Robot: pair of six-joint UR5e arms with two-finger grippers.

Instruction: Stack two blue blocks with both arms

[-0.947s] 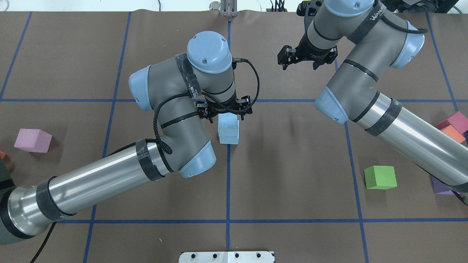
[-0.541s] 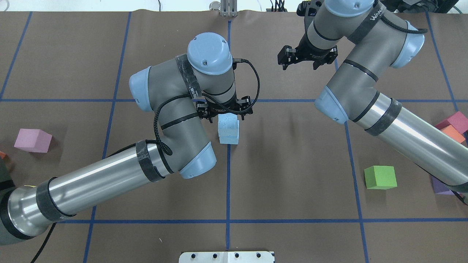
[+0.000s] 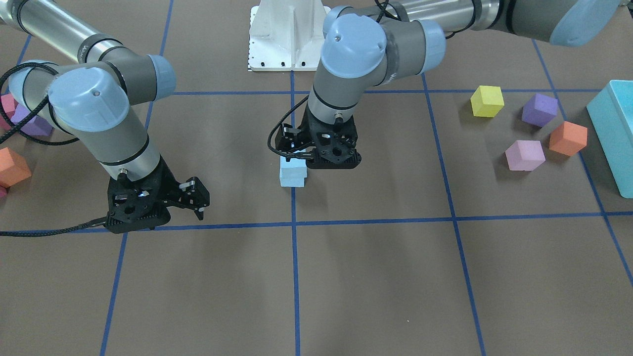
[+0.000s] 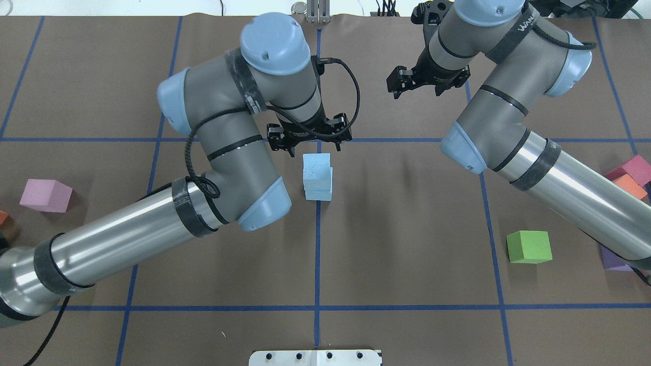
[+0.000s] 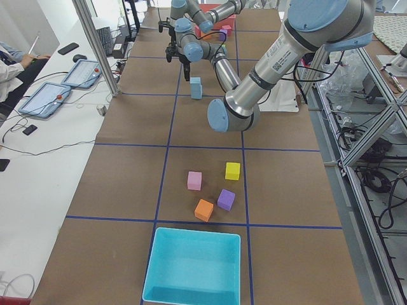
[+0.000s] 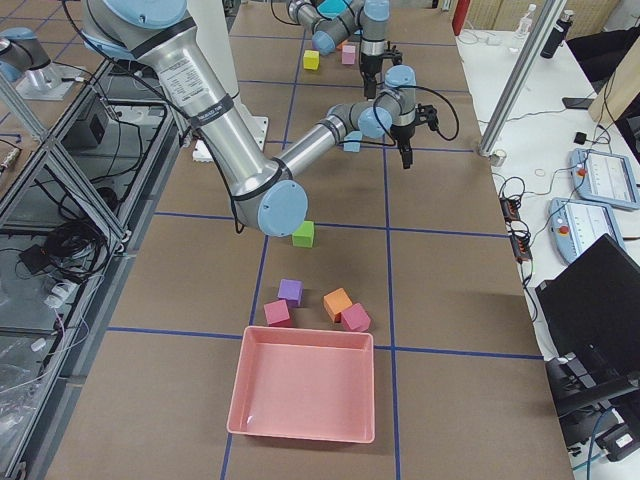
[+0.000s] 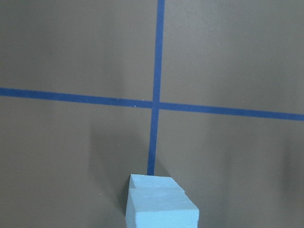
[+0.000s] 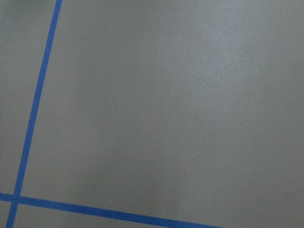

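The two blue blocks stand stacked at the table's middle on a blue tape line, the upper block [image 4: 317,168] sitting slightly askew on the lower block [image 4: 319,194]. The stack also shows in the front view [image 3: 293,174] and at the bottom of the left wrist view [image 7: 161,203]. My left gripper [image 4: 311,146] is open and empty, raised just beyond the stack and not touching it [image 3: 319,157]. My right gripper [image 4: 421,87] is open and empty, hovering over bare table far from the stack [image 3: 163,213].
A green cube [image 4: 529,247] lies right of the stack and a pink cube [image 4: 46,195] far left. Yellow [image 3: 487,101], purple [image 3: 539,110], orange [image 3: 567,138] and pink [image 3: 525,155] cubes lie by the turquoise bin [image 3: 613,128]. A pink bin [image 6: 305,395] stands at the other end.
My left gripper has risen and drawn back from the top blue block, which stays on the lower one. My right arm has barely moved.
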